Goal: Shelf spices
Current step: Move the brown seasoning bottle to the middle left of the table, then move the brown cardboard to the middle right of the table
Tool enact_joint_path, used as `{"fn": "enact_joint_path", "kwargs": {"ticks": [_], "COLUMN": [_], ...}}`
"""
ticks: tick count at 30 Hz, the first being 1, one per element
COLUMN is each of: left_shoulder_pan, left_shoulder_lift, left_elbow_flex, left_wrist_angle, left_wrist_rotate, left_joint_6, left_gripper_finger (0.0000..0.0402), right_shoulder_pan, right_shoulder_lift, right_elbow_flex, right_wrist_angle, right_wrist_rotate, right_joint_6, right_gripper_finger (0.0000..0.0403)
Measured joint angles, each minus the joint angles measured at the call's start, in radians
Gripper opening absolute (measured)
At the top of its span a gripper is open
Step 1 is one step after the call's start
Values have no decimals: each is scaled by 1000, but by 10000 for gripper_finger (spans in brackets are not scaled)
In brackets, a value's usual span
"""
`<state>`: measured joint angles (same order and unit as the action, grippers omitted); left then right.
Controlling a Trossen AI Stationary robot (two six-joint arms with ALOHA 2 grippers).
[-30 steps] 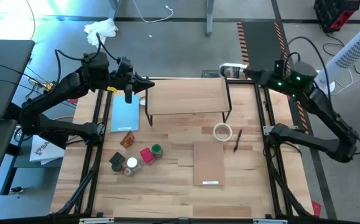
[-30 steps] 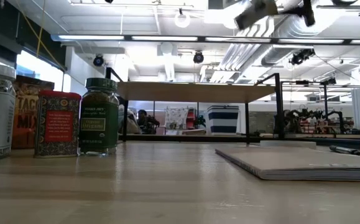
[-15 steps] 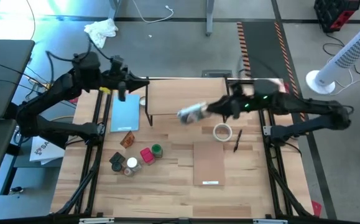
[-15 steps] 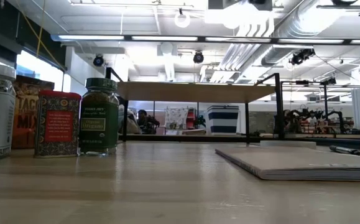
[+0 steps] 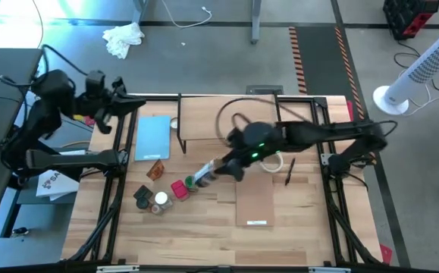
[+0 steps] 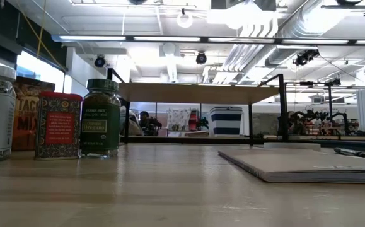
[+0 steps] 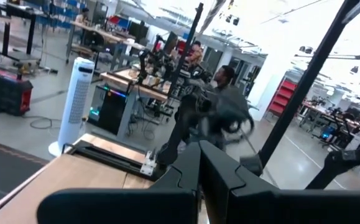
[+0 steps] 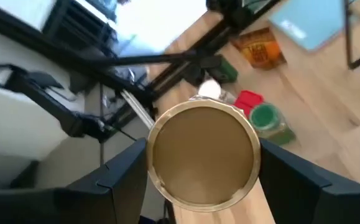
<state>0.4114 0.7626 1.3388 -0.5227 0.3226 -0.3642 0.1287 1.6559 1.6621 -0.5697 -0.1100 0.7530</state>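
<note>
My right gripper (image 5: 213,171) reaches from the table's right and is shut on a jar with a round tan end (image 8: 204,155), above the table beside the cluster of spices. The cluster stands on the table at the near left: a green jar (image 5: 191,182), a red tin (image 5: 178,189), a white-topped jar (image 5: 160,200) and a dark-topped one (image 5: 142,196). The shelf (image 5: 227,115) stands on its black wire frames at the far middle, nothing on its plank. My left gripper (image 5: 139,104) hangs shut past the table's far left edge, holding nothing. My right gripper pinches the jar's round wall (image 8: 156,163) between its two fingers (image 8: 127,174), one on each side. The fingers slant down from the table's right side. The jar sits tilted in them, its tan end toward the wrist, lifted clear of the table.
A light-blue pad (image 5: 152,136) and an orange packet (image 5: 155,170) lie left of the shelf. A thin pale board (image 5: 255,199), a white tape ring (image 5: 272,161) and a pen (image 5: 289,171) lie under and beside the right arm.
My right gripper has swung from the table's far right corner, across the shelf, toward the near left and the spice cluster, tipping downward and carrying the jar with it. My left gripper has drawn back toward the table's left edge and risen a little.
</note>
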Motion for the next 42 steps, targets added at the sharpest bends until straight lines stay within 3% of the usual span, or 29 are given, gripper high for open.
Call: {"fn": "enact_joint_path", "kwargs": {"ticks": [9, 15, 20, 26, 29, 37, 42], "left_shoulder_pan": [0, 0, 0, 0, 0, 0, 0], "left_shoulder_lift": [-42, -37, -36, -33, -28, -17, -17], "left_elbow_flex": [0, 0, 0, 0, 0, 0, 0], "left_wrist_angle": [-54, -65, -65, -64, -64, -64, -65], "left_wrist_rotate": [-3, -12, -12, -13, -14, -13, -12], "left_joint_6": [-11, -55, -80, -105, -118, -132, -124], "left_gripper_finger": [0, 0, 0, 0, 0, 0, 0], "right_shoulder_pan": [27, 42, 51, 50, 48, 48, 49], "right_shoulder_lift": [351, 508, 579, 605, 606, 604, 603], "right_elbow_flex": [342, 418, 419, 419, 419, 433, 511], "right_wrist_angle": [-298, -399, -441, -350, -335, -310, -340], "right_wrist_rotate": [1, 7, 9, 21, 44, -57, -43], "right_joint_6": [-175, -241, -258, -255, -241, -301, -333], "right_gripper_finger": [248, 248, 248, 249, 271, 303, 304]}}
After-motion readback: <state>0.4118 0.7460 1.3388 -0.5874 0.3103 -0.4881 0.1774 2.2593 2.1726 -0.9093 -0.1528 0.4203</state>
